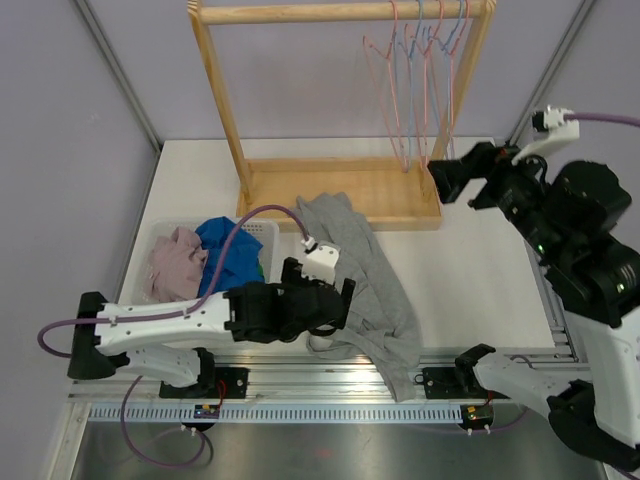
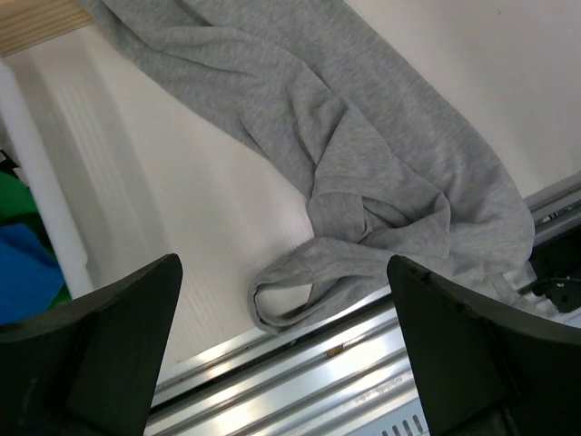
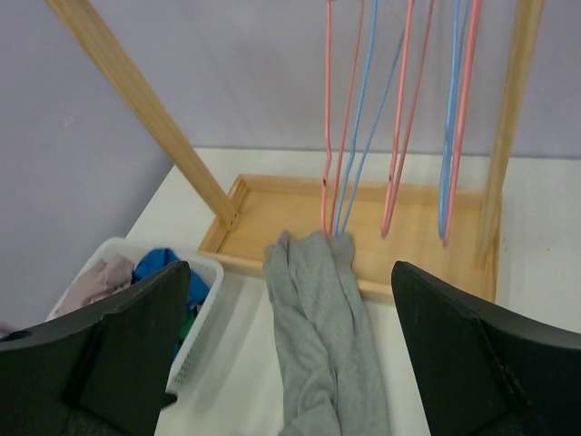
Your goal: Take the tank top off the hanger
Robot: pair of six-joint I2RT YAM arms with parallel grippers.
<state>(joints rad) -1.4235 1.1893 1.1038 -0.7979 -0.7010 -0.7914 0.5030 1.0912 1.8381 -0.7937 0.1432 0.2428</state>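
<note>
A grey tank top (image 1: 365, 285) lies crumpled on the table, off the hangers, its far end resting on the rack's wooden base and its near end at the table's front edge. It shows in the left wrist view (image 2: 363, 173) and the right wrist view (image 3: 322, 336). Several pink and blue wire hangers (image 1: 425, 70) hang empty on the wooden rack (image 1: 340, 12); they also show in the right wrist view (image 3: 349, 118). My left gripper (image 1: 335, 300) is open and empty, hovering over the garment's near end. My right gripper (image 1: 455, 180) is open and empty, raised beside the rack's right post.
A white basket (image 1: 160, 232) with pink, blue and green clothes stands at the left of the table, also in the right wrist view (image 3: 201, 300). The rack's wooden base tray (image 1: 400, 195) lies at the back. A metal rail (image 2: 363, 363) runs along the front edge.
</note>
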